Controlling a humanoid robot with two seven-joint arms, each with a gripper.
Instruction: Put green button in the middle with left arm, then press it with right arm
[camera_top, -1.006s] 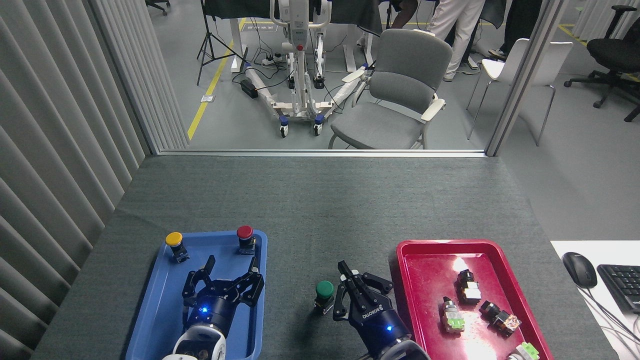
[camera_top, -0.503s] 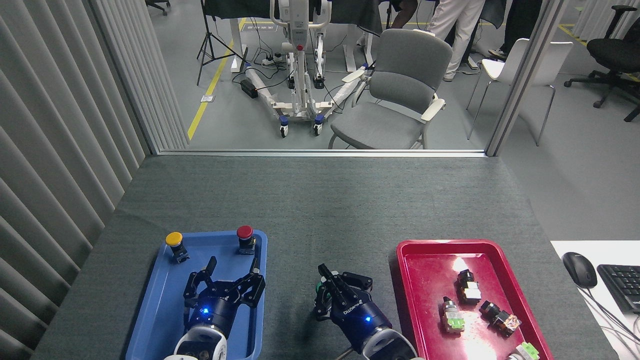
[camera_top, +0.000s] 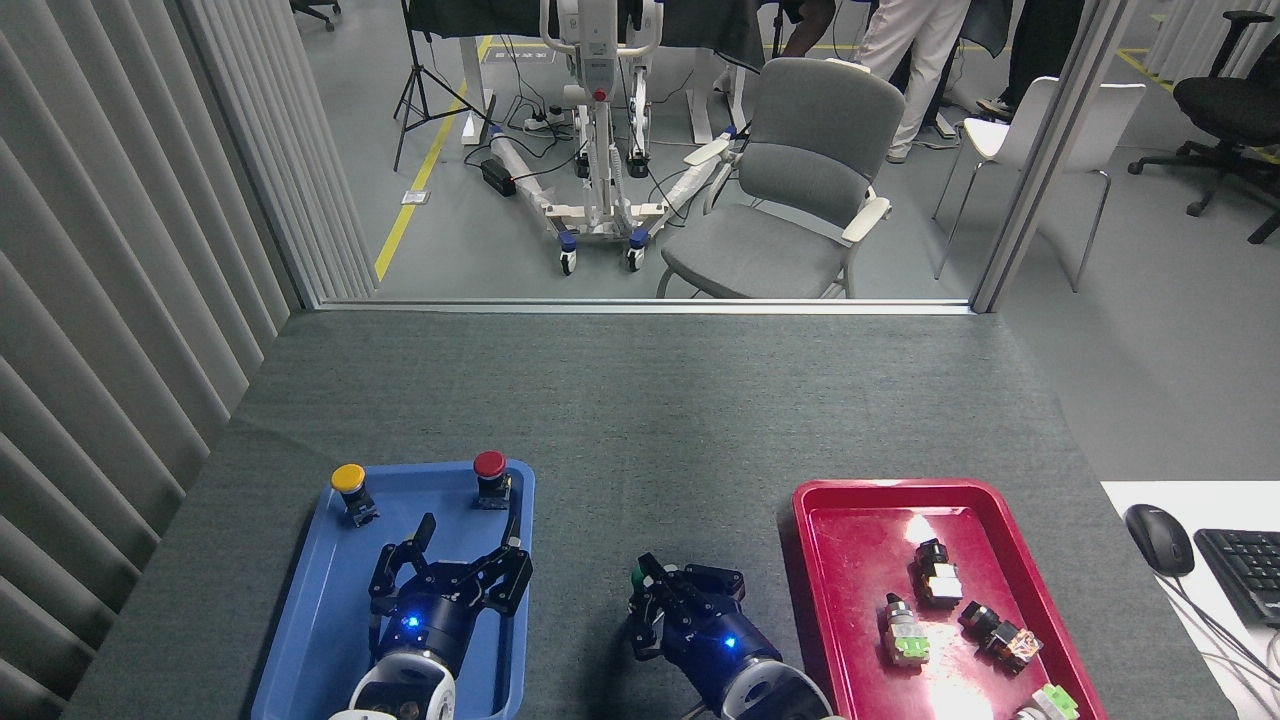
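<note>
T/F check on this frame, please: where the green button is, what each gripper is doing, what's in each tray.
1. The green button stands on the bare cloth between the trays. True; only a sliver of its cap shows.
2. The right gripper is over the green button. True; it covers nearly all of it.
3. The left gripper is shut on the yellow button. False; its fingers are spread, empty, over the blue tray, apart from that button.
4. The red button sits in the red tray. False; it stands at the blue tray's far edge.
5. The red tray is empty. False; several small switch parts lie in it.
</note>
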